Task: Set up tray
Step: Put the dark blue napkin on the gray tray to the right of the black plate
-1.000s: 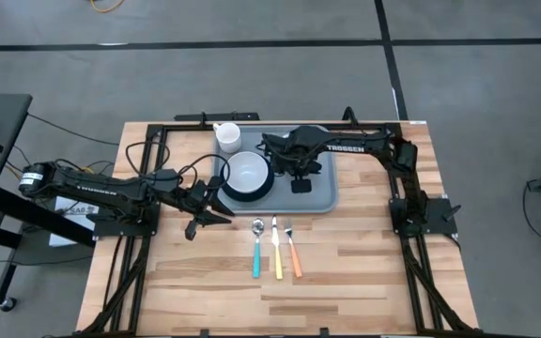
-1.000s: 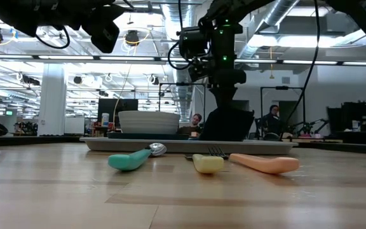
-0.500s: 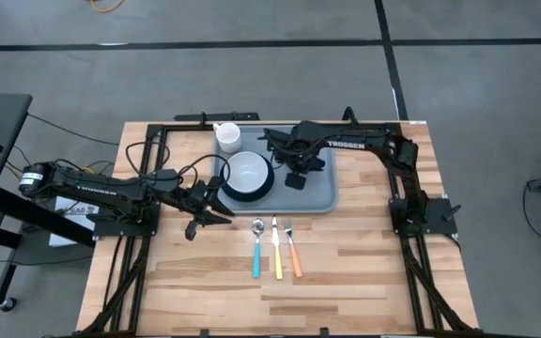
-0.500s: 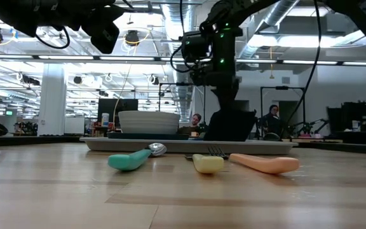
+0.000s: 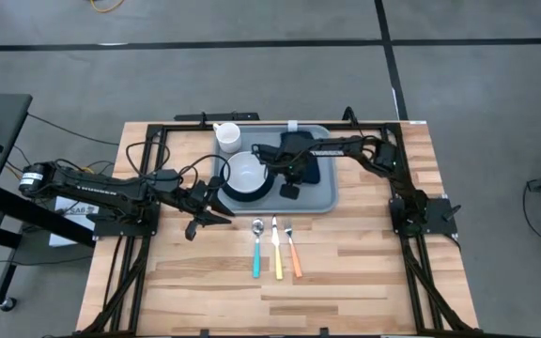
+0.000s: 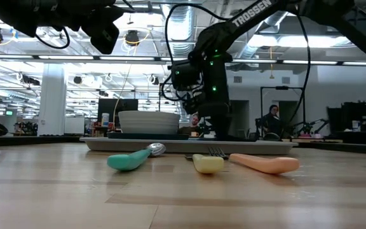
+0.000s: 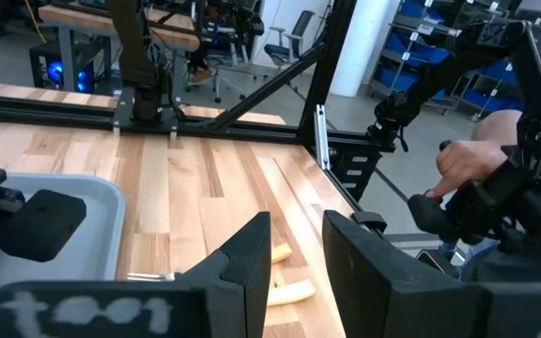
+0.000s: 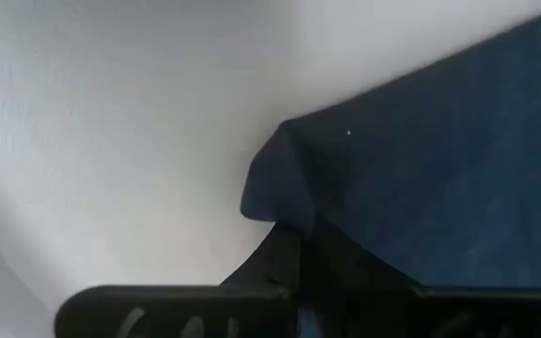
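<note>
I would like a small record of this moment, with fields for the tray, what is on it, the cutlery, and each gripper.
tray: light grey-blue tray, at the far middle of the table
on tray: white bowl on a dark plate; dark navy napkin
also on tray: white cup, in its far left corner
cutlery: teal spoon, yellow knife, orange fork, on the wood in front of the tray
right gripper: shut on the napkin, low over the tray
left gripper: left of the tray, holds nothing

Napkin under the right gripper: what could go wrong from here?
The right gripper is shut on a corner of the napkin, low over the tray. The pinch is small, so the cloth may slip or unfold. The bowl sits close beside the arm, so a sideways move could knock it.
</note>
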Motion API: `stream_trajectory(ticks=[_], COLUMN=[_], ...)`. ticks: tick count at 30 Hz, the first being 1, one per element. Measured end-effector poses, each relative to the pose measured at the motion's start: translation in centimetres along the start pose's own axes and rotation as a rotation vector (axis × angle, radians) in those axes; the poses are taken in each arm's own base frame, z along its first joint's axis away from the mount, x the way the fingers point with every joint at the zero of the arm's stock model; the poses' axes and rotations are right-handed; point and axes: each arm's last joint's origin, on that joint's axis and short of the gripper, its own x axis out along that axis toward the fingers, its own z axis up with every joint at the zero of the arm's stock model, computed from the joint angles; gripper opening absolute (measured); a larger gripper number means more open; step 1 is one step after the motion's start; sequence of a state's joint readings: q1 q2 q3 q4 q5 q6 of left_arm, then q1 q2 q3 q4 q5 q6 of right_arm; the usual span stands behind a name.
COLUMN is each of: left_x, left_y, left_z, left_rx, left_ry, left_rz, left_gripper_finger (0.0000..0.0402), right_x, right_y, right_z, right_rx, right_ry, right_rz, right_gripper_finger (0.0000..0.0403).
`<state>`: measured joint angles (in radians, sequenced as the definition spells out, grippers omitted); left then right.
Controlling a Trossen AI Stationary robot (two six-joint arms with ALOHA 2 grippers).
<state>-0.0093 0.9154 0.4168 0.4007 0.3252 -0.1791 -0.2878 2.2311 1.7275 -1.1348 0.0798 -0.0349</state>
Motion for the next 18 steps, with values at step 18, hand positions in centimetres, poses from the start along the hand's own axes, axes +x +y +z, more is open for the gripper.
stream_trajectory(ticks=[18], left_x=[0.0], left_y=[0.0], left_z=[0.0], left_rx=[0.000], left_ry=[0.000], left_rz=[0.001], left_gripper_finger=[0.0087], right_x=[-0.7], right_y=[3.1], right_z=[0.1], right_rx=[-0.073], right_ry=[-0.037], right_rz=[-0.002], right_gripper_finger=[0.0024])
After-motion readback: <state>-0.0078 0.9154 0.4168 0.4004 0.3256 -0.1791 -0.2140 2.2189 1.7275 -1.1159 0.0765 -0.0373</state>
